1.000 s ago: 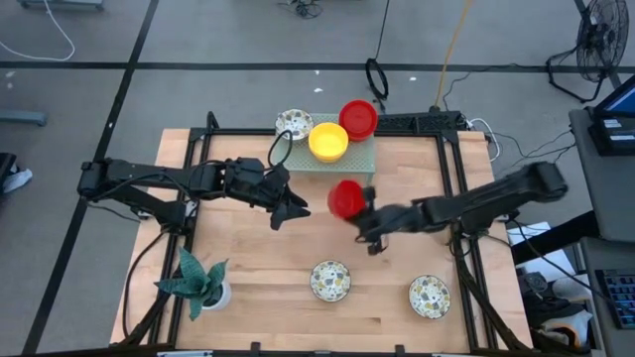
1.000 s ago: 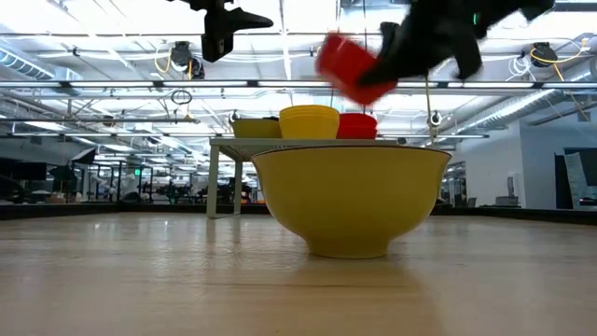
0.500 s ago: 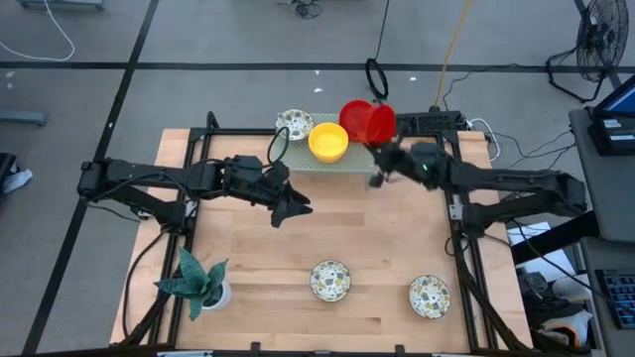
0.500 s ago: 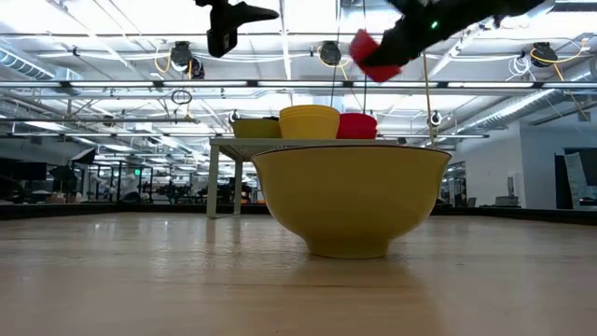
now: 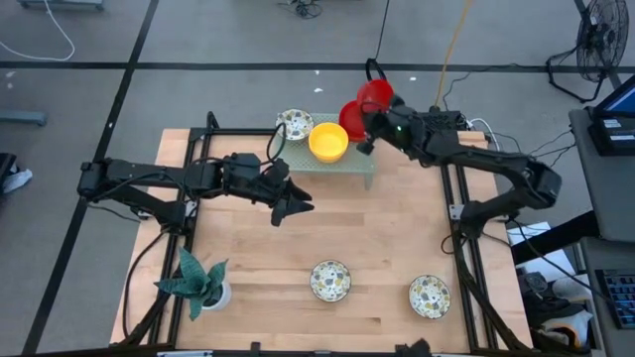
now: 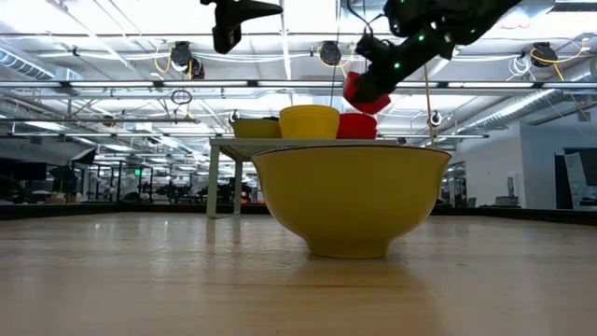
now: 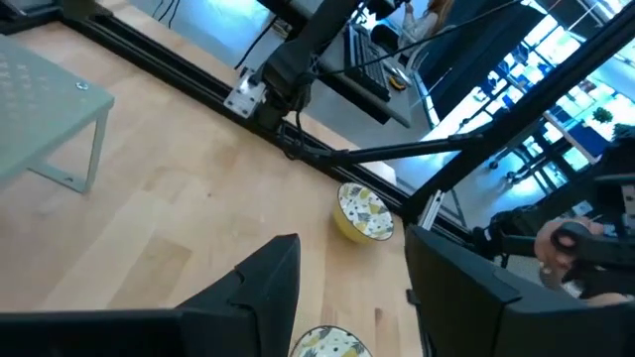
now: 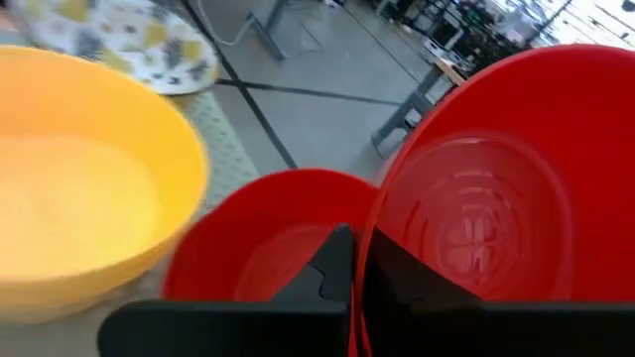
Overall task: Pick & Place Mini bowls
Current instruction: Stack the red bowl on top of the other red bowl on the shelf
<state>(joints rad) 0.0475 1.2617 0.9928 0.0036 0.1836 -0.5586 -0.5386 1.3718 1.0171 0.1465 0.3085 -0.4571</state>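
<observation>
While the right pincer point(image 5: 369, 127) pinches a red bowl's point(image 5: 376, 95) rim, tilted above the racked red bowl point(image 5: 350, 119), and the left pincer point(image 5: 294, 203) hangs spread, a skewed release risks tipping both.

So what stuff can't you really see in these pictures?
- High view: the right gripper and its held red bowl cover part of the red bowl on the rack.
- Low view: a big yellow bowl close to the camera hides the table behind it.
- Left wrist view: the left gripper cuts off a speckled bowl at the picture's edge.
- Right wrist view: the speckled bowl is cut by the edge.
</observation>
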